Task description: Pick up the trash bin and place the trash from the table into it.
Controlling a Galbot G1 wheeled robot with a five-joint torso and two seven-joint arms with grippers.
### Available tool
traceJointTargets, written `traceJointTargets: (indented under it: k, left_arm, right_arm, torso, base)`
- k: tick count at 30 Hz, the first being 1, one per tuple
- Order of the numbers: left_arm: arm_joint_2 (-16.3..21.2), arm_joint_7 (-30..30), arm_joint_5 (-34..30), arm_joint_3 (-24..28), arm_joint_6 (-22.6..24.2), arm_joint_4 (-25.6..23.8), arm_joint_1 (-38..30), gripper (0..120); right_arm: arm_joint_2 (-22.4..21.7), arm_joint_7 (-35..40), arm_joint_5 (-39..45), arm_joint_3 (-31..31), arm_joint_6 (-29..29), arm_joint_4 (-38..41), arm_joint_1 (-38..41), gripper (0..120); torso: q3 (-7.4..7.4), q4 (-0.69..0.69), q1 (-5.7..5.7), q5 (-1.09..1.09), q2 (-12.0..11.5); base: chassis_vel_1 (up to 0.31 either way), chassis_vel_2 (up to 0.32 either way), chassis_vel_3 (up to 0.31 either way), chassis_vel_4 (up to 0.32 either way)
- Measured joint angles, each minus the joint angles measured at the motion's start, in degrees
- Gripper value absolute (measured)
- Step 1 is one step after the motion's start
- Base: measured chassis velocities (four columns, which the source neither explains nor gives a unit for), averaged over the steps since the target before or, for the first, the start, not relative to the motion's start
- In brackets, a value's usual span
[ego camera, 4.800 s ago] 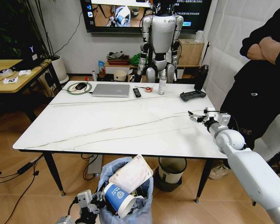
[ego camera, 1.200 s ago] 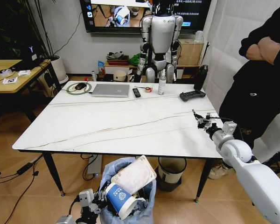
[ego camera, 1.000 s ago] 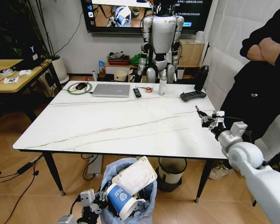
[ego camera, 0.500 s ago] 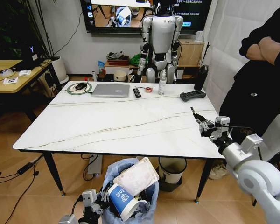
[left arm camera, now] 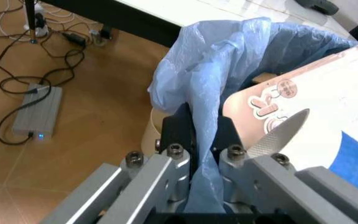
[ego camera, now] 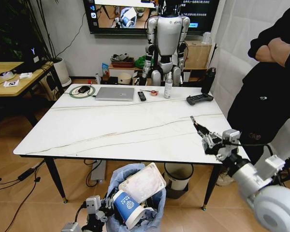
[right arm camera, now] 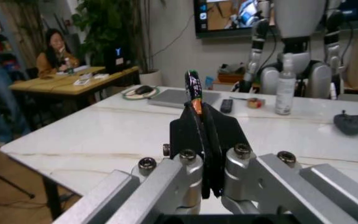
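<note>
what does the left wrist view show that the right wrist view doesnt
Left wrist view: the left gripper clamped on the trash bin's blue bag, a blue-white paper cup inside, cables on the floor. Right wrist view: the right gripper, fingers together, with a laptop and spray bottle beyond. Both: the white table.

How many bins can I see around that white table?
2. The trash bin, lined with a blue bag and stuffed with trash, is held up off the floor before the table's near edge, the left gripper clamped on its bag. A second bin stands underneath, rightward. Others may be hidden.
</note>
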Motion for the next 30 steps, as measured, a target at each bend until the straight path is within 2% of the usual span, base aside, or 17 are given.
traceJointTargets:
  k: [6, 12, 23, 30]
  left_arm:
    - [-0.5, 0.0, 0.3, 0.1, 0.0, -0.6, 0.6, 0]
    - [-1.1, 0.2, 0.5, -0.1, 0.0, -0.7, 0.8, 0]
    - [-3.2, 0.3, 0.7, -0.4, -0.1, -0.5, 0.1, 0]
    - [-4.1, 0.3, 0.8, -0.4, 0.2, -0.5, -0.3, 0]
  right_arm:
    - [0.0, -2.3, -5.7, -4.8, 1.3, 2.1, -5.2, 0]
    - [-0.7, -4.7, -9.9, -10.0, 2.9, 0.9, -6.4, 0]
    - [-4.1, -8.3, -13.0, -15.3, 5.4, -3.3, -9.6, 0]
    - [-4.9, -8.9, -12.9, -19.9, 6.2, -5.7, -8.1, 0]
  torso:
    - [0.0, 0.0, 0.0, 0.01, 0.0]
    - [0.0, 0.0, 0.0, 0.01, 0.0]
    - [0.0, 0.0, 0.0, 0.0, 0.0]
    - [0.0, 0.0, 0.0, 0.01, 0.0]
  base:
    - [0.0, 0.0, 0.0, 0.0]
    - [0.0, 0.0, 0.0, 0.0]
    - [0.0, 0.0, 0.0, 0.0]
    - [0.0, 0.0, 0.0, 0.0]
